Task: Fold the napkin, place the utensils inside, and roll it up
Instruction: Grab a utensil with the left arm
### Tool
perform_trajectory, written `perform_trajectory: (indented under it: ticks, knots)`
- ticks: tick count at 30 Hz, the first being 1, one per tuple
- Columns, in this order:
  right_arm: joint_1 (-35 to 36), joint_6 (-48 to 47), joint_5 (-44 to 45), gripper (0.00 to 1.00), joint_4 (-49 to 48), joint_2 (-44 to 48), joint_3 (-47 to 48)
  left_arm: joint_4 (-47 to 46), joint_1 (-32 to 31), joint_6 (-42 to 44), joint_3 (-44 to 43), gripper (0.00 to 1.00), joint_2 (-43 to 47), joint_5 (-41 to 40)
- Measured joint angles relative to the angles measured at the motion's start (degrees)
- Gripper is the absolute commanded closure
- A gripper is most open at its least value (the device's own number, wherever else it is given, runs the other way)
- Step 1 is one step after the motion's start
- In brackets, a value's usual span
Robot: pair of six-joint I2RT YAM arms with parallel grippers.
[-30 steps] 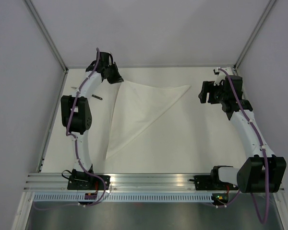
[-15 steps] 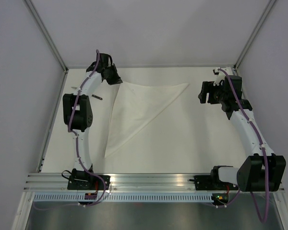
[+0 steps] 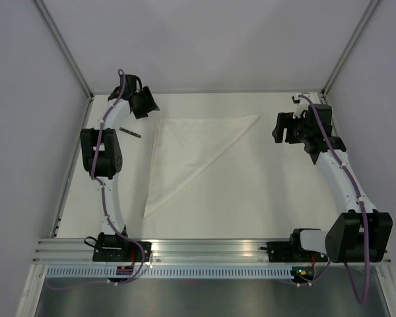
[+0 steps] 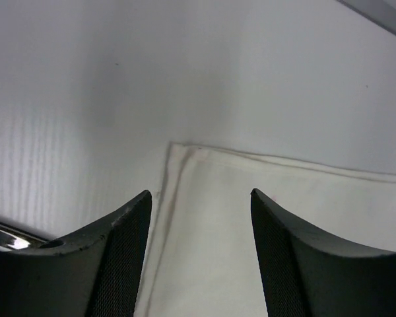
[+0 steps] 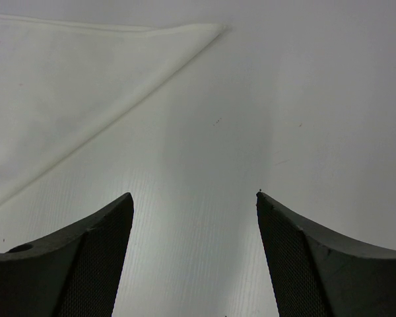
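The napkin (image 3: 185,148) lies flat on the table, folded into a white triangle, with corners at the back left, the back right and the near left. My left gripper (image 3: 146,107) hangs open just behind the back-left corner. In the left wrist view that hemmed corner of the napkin (image 4: 251,224) lies below the gripper (image 4: 199,193), with nothing between the fingers. One dark grey utensil (image 3: 129,131) lies left of the napkin beside the left arm. My right gripper (image 3: 281,127) is open, right of the back-right tip of the napkin (image 5: 66,79), over bare table (image 5: 193,195).
A metal frame rail (image 3: 185,246) runs along the near edge where both arm bases are bolted. Grey walls close off the left, back and right. A shiny metal bit (image 4: 0,236) shows at the lower left edge of the left wrist view.
My left gripper has opened, let go of the napkin's back-left corner and drawn back to the left. The corner now lies flat. The right arm has not moved.
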State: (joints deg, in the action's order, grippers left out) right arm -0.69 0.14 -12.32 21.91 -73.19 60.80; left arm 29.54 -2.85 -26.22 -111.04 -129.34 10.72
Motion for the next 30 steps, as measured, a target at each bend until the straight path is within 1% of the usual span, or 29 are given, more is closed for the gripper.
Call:
perform_trajectory:
  ticks: [2,4,9,12,15,20,23,30]
  knots:
    - [0.0,-0.42,-0.28,0.19,0.0,0.0,0.0,-0.35,1.05,-0.02,0.04,0.33,0.02,-1.68]
    - [0.0,-0.61,-0.76,0.19,0.0,0.0,0.0,-1.81,1.79,-0.13,1.99,0.32,0.94,-5.25]
    - [0.0,-1.03,-2.01,0.19,0.09,0.0,0.0,-1.09,2.14,-3.37,12.72,0.33,7.37,-17.07]
    - [0.0,-1.03,-3.08,0.2,0.42,0.0,0.0,0.7,2.16,-6.54,16.22,0.34,10.36,-23.32]
    - [0.0,-1.01,-4.0,0.2,1.07,0.0,0.0,2.14,2.27,-9.11,16.31,0.35,10.91,-27.87]
    - [0.0,-1.01,-5.07,0.2,1.42,0.0,0.0,5.68,3.63,-14.1,16.31,0.35,10.86,-33.14]
    - [0.0,-0.98,-5.75,0.2,1.64,0.0,0.0,7.45,4.87,-16.24,15.47,0.36,9.94,-34.6]
    - [0.09,-1.01,-6.82,0.2,1.81,-0.17,0.02,9.51,6.49,-17.9,9.05,0.36,3.08,-34.34]
